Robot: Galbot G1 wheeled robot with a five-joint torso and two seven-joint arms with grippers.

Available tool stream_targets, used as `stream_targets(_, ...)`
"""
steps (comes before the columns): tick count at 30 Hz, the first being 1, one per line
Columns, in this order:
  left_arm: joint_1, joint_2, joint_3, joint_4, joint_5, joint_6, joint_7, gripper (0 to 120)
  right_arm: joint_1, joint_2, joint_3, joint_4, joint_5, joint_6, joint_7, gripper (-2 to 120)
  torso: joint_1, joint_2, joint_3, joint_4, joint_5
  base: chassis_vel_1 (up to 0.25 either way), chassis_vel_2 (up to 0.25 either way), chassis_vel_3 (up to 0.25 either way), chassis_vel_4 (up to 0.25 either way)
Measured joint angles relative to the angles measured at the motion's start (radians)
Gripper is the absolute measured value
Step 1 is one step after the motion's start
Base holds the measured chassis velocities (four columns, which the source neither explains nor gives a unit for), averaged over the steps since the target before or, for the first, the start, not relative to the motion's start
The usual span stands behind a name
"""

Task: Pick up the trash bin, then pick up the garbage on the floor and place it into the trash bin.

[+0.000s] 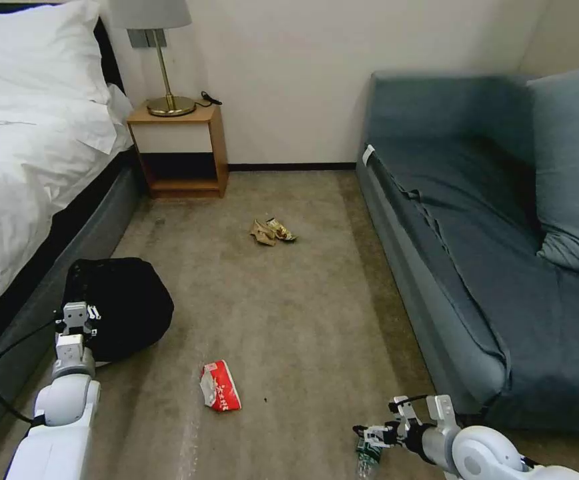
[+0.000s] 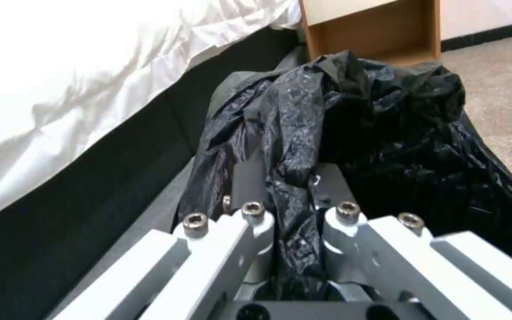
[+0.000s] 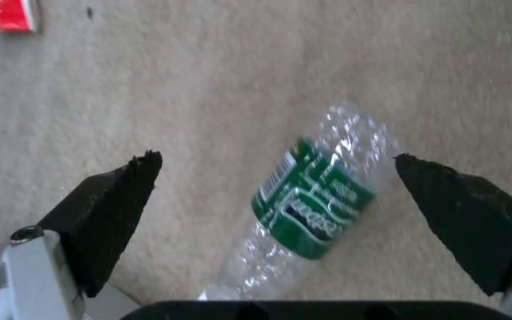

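Observation:
The trash bin (image 1: 121, 303), draped in its glossy black bag (image 2: 386, 120), is beside the bed at the left. My left gripper (image 1: 77, 319) is shut on a fold of the bag at the bin's rim (image 2: 291, 186). My right gripper (image 1: 373, 437) is low over the carpet and open, its black pads (image 3: 114, 200) spread to either side of the garbage bottle (image 3: 309, 195), a clear one with a green label lying on the floor (image 1: 367, 457). A crushed red-and-white carton (image 1: 220, 385) lies between the arms, and its corner shows in the right wrist view (image 3: 1, 15). Gold and tan wrappers (image 1: 271, 231) lie farther off.
A bed with white linen (image 1: 23, 167) runs along the left. A wooden nightstand (image 1: 179, 150) with a brass lamp (image 1: 169, 100) stands against the back wall. A blue-grey sofa (image 1: 489, 253) fills the right. Beige carpet (image 1: 289, 313) lies between them.

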Motion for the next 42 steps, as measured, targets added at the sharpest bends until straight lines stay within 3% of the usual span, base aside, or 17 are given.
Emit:
stream_targets(24,0.021,-0.005,-0.010,0.003,0.010,-0.016,0.008,5,0.049,0.148,-0.066,-0.219,-0.080,0.020,-0.060,98,0.000,0.000,0.000,0.0001,-0.0001,0.000,0.000,0.000,0.000)
stream_targets(26,0.024,-0.008,-0.011,0.003,0.011,-0.020,0.008,5,0.052,0.156,-0.070,-0.225,-0.084,0.021,-0.066,85,0.000,0.000,0.000,0.0001,0.0000,0.000,0.000,0.000,0.000)
stream_targets(28,0.024,-0.008,-0.011,0.004,0.011,-0.020,0.008,5,0.051,0.158,-0.070,-0.225,-0.088,0.021,-0.069,82,0.000,0.000,0.000,0.0001,0.0000,0.000,0.000,0.000,0.000)
stream_targets(36,0.026,-0.007,-0.013,0.003,0.011,-0.020,0.009,5,0.047,0.158,-0.062,-0.220,-0.111,0.022,-0.080,49,0.000,0.000,0.000,0.0001,-0.0002,0.000,0.000,0.000,0.000)
stream_targets(38,0.026,-0.007,-0.013,0.003,0.011,-0.020,0.009,5,0.048,0.158,-0.061,-0.220,-0.111,0.022,-0.080,48,0.000,0.000,0.000,0.0001,-0.0002,0.000,0.000,0.000,0.000)
stream_targets(40,0.029,-0.011,-0.013,0.003,0.012,-0.022,0.010,5,0.056,0.157,-0.059,-0.218,-0.111,0.022,-0.083,36,0.000,0.000,0.000,0.0000,-0.0002,0.000,0.000,0.000,0.000)
stream_targets(42,0.029,-0.012,-0.013,0.003,0.012,-0.023,0.011,5,0.057,0.157,-0.059,-0.217,-0.111,0.022,-0.083,33,0.000,0.000,0.000,0.0000,-0.0002,0.000,0.000,0.000,0.000)
